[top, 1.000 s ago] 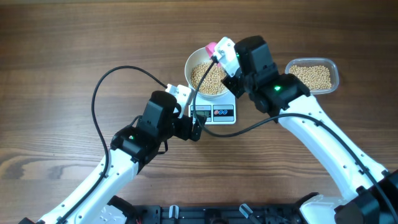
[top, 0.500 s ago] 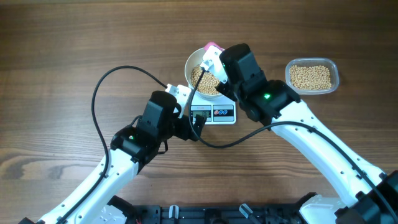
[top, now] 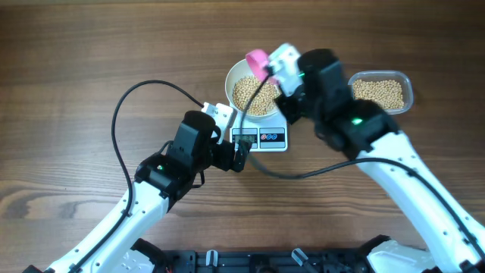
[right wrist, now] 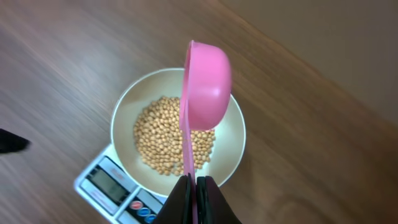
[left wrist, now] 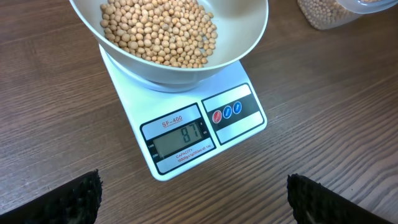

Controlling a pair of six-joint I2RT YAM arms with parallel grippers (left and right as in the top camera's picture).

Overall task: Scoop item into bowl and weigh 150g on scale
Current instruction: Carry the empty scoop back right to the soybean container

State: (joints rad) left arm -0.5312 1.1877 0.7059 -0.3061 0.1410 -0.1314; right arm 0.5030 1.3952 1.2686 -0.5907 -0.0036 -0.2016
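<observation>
The white bowl (top: 230, 82) stands on the scale (top: 271, 139) and holds a layer of the item, tan beans (top: 248, 95). My right gripper (top: 276, 67) is shut on the handle of a pink scoop (top: 256, 61), which hangs over the bowl's far rim. In the right wrist view the scoop (right wrist: 206, 87) is turned on its side above the bowl (right wrist: 124, 118), with the gripper (right wrist: 194, 182) clamped on its thin handle. My left gripper (left wrist: 196, 196) is open just in front of the scale (left wrist: 134, 106), whose display shows 87. Nothing lies between its fingers.
A clear plastic tub (top: 409, 87) with more beans stands to the right of the bowl, and its corner (left wrist: 323, 15) shows in the left wrist view. A black cable (top: 129, 102) loops over the table on the left.
The right arm swung left over the bowl, then back to the right, and the scoop now hangs at the bowl's far rim. The left arm has not moved.
</observation>
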